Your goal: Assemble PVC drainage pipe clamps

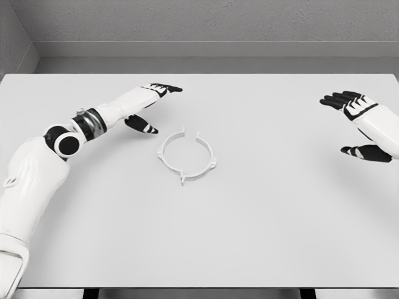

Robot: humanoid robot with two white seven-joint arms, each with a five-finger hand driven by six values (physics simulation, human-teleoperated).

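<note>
Both the left hand and right hand hover with fingers spread, empty, flanking the pipe clamp on the table

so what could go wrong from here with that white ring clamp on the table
1. The pipe clamp is thin and lies flat on the table, so fingers may slide over it or push it away instead of lifting it.
2. The left hand is near it with fingers open; the right hand is far off, so a two-handed grasp may arrive unevenly and knock the ring askew.
</note>
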